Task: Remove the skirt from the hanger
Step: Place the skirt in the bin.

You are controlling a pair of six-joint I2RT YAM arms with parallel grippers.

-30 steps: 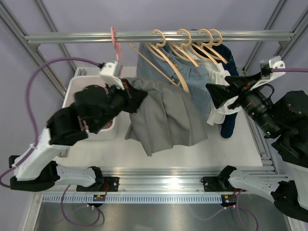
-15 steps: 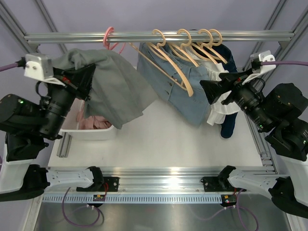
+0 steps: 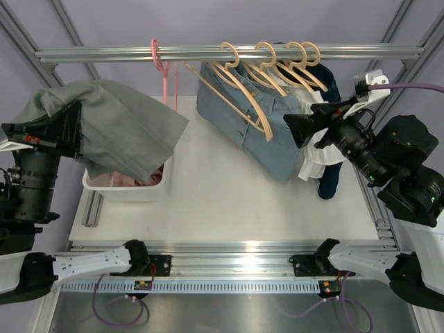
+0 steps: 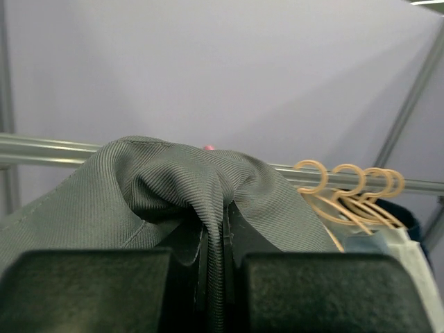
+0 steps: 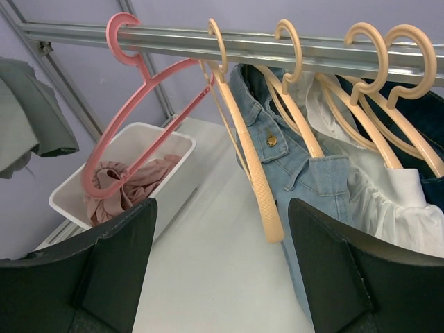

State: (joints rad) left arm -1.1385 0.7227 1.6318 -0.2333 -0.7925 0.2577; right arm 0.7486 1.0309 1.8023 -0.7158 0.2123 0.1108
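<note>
1. Skirt [image 3: 118, 132] is the grey one. It's bunched up in the upper left of the overhead view, reaching right to just below the pink hanger [image 3: 165, 69].
2. The left gripper [image 3: 73, 126] is clamped tight on a fold of it. In the left wrist view the cloth is pinched in the thin slit between the two black fingers [image 4: 90, 291], and the rest is heaped up over them.
3. From that grip the skirt drapes right and down. Its lower edge hangs above the white bin [image 3: 125, 193] at the left side of the table [image 3: 229, 201]. Can't tell if the cloth actually touches the rim.
4. Some crumpled pink fabric [image 5: 125, 187] sits in that bin.
5. The pink hanger hangs by its hook on the metal rail [image 3: 104, 54] across the top of the frame, with no garment on it.
6. Further right on the rail are four tan wooden hangers [image 3: 243, 90]. A light denim garment [image 3: 277, 132], a white garment [image 3: 316, 156] and a dark navy one [image 3: 331, 180] hang there too.
7. The right gripper [image 3: 295, 128] is at the right middle of the frame, close to the white garment. Its jaws are spread wide with nothing in them.
</note>
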